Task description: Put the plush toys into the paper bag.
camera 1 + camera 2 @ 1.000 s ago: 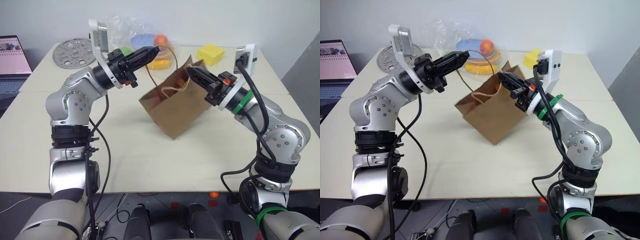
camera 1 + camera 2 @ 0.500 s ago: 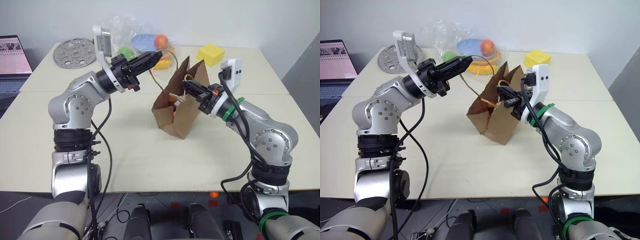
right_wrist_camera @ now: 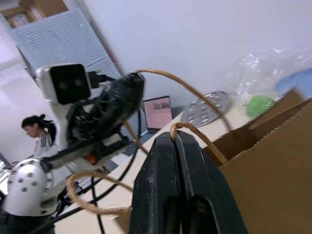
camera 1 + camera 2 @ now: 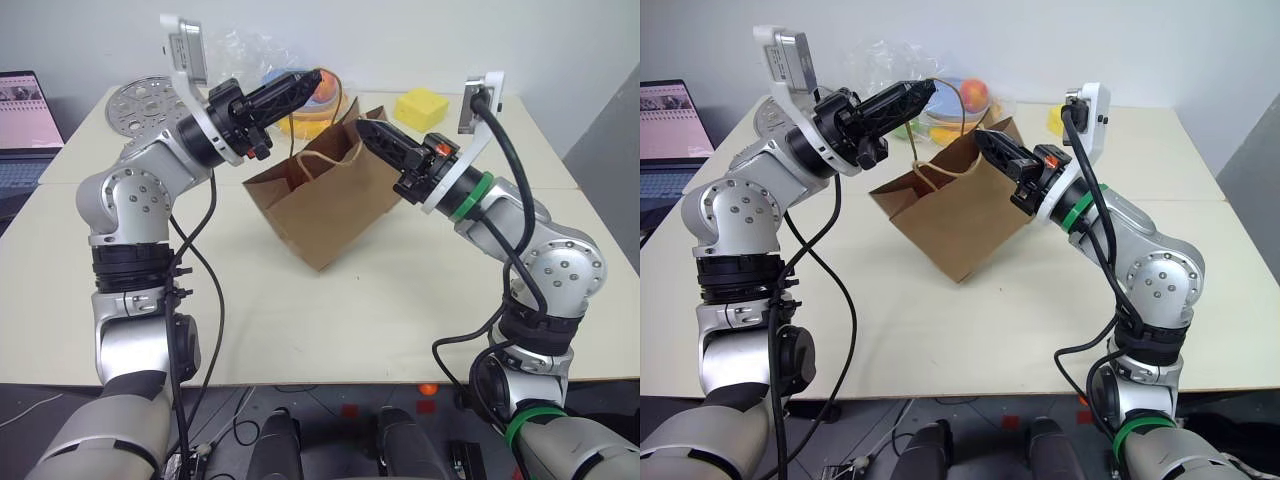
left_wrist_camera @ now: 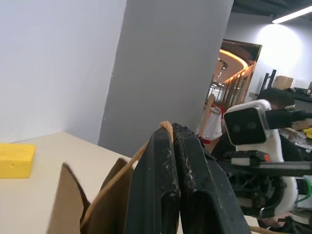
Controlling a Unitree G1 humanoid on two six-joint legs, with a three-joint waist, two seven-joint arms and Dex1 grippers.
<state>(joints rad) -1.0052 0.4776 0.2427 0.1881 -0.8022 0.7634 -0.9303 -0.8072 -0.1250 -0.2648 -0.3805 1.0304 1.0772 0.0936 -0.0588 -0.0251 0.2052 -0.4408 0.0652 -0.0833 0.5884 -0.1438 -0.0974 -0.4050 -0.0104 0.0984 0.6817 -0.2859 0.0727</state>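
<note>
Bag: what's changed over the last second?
The bag swung: half a second ago it hung narrow and nearly upright, now it lies tilted and broadside again, its mouth toward the left hand. Both hands stayed shut on its handles, the right hand at the rim. Table items unchanged.

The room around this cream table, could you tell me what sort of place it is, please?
Probably an office or robotics lab: an open laptop at the cream table's edge, a grey perforated panel, and a seated person behind.
</note>
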